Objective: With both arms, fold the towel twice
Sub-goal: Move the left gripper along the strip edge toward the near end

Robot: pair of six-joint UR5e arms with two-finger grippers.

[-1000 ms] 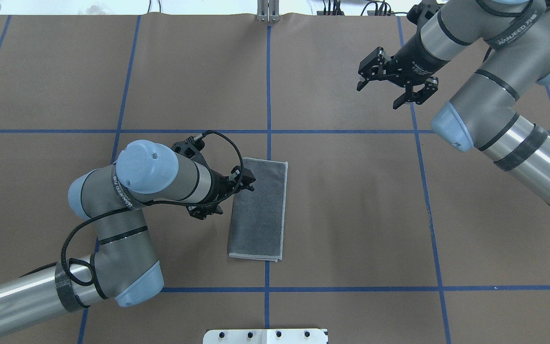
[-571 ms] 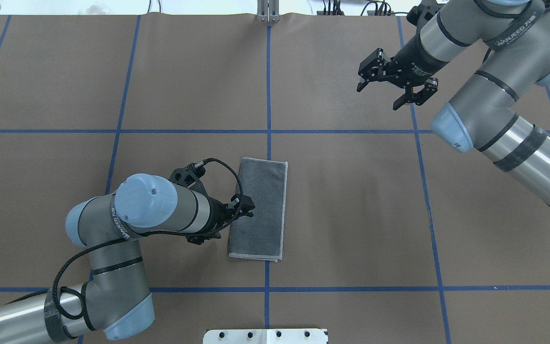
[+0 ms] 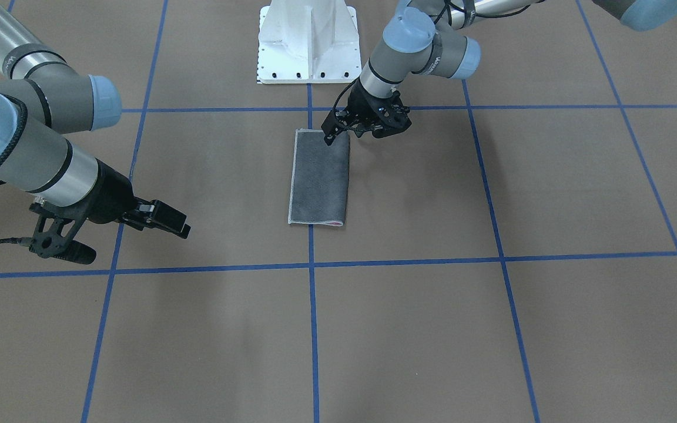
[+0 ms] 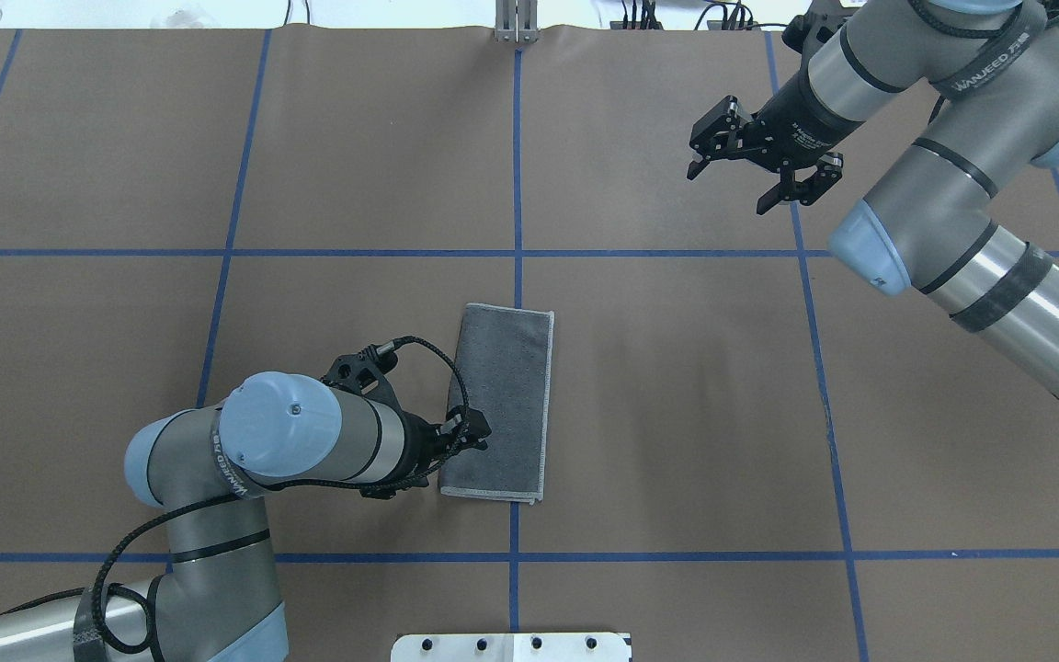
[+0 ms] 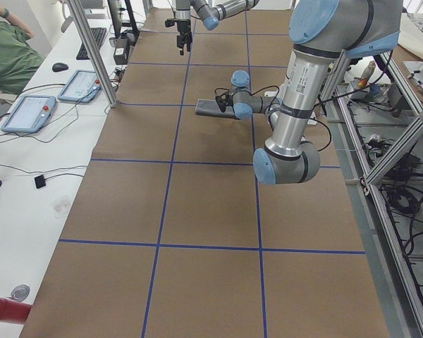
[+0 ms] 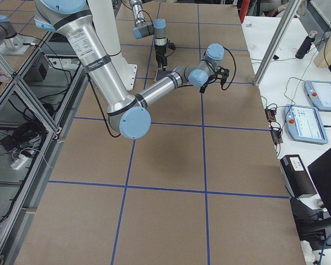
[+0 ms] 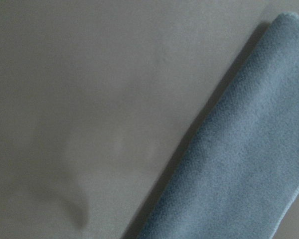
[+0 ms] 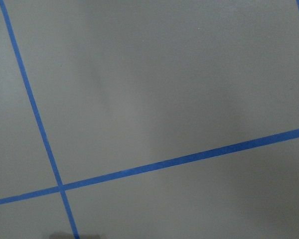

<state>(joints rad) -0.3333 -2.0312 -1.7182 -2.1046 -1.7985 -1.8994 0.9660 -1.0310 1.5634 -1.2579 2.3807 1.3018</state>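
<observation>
Okay, your left hand (image 4: pixel 433 462) has slid along the towel (image 4: pixel 504 405) edge to its near corner, spread wide, nothing pinched yet. Towel lies folded once, grey up, flat mid-tabletop (image 4: pixel 677 414). Likely you're lining up the second-fold grasp. Far off, your right hand (image 4: pixel 729 188) hovers spread, empty, well apart.

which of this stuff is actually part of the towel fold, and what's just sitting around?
In the job:
towel, folded once, grey face up
left gripper, open at the towel's edge
right gripper, open, away from the towel

Just there:
white pedestal
blue tape lines
tablets on the side bench
</observation>
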